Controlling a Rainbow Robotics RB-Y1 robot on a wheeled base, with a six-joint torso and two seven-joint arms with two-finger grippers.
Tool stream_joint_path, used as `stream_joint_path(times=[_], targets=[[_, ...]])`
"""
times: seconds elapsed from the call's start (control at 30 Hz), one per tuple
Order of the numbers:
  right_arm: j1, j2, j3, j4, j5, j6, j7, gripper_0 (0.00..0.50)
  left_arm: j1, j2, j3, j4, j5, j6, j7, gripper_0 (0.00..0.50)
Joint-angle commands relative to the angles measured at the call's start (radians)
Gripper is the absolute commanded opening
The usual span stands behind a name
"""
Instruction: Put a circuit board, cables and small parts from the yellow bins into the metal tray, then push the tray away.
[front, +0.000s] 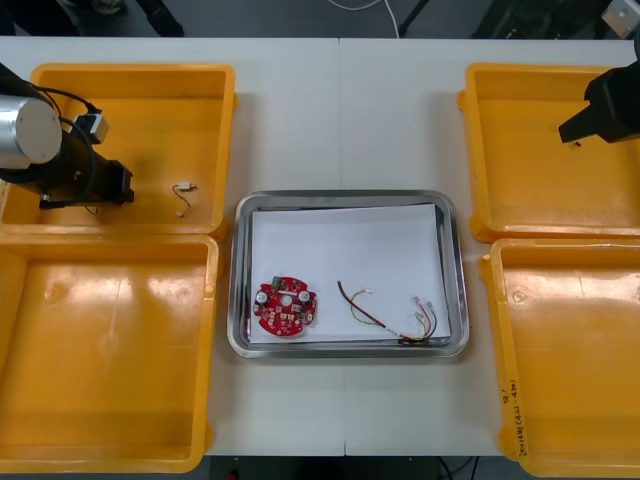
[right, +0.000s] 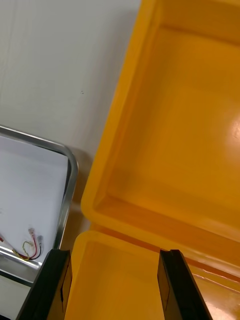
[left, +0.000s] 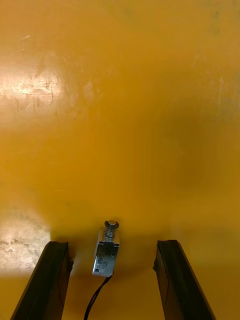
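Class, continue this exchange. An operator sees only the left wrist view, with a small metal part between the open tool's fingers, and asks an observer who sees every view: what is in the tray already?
Observer: A red circuit board lies on the metal tray's white inside.
Operator: Any cables there?
Observer: One red and yellow cable, apart from the board.
Operator: Where is the right tool?
Observer: Open, above the far right yellow bin.
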Motion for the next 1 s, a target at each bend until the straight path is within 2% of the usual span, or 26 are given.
stream_joint_path(times=[0.03, 0.33, 0.47, 0.5, 0.53, 0.57, 1.0], targets=[[-0.073, -0.039, -0.03, 0.039, 0.068, 0.004, -0.008, 0.5, 0.016, -0.015, -0.019, -0.008, 0.005, -0.02, -0.081, 0.5], [-0.076, -0.038, -0.03, 0.083, 0.182, 0.004, -0.009, 0.5, 0.025, -0.015, -0.021, -0.007, -0.002, -0.035, -0.082, 0.5], [-0.076, -0.038, -0.03, 0.108, 0.205, 0.004, -0.013, 0.5, 0.028, -0.015, -0.019, -0.007, -0.007, -0.04, -0.084, 0.5], [-0.076, -0.038, -0.03, 0.117, 0.211, 0.004, -0.014, 0.5, 0.031, -0.015, -0.021, -0.007, -0.009, -0.04, -0.084, 0.407], [-0.076, -0.038, -0.03, 0.125, 0.224, 0.004, -0.014, 0.5, 0.031, -0.013, -0.021, -0.007, -0.01, -0.043, -0.085, 0.107], [-0.076, -0.036, -0.03, 0.134, 0.237, 0.004, -0.014, 0.5, 0.031, -0.015, -0.019, -0.007, -0.012, -0.043, -0.087, 0.0], [-0.084, -0.004, -0.03, 0.252, 0.361, 0.004, -0.019, 0.5, 0.031, 0.001, -0.016, -0.016, -0.002, -0.041, -0.09, 0.0]])
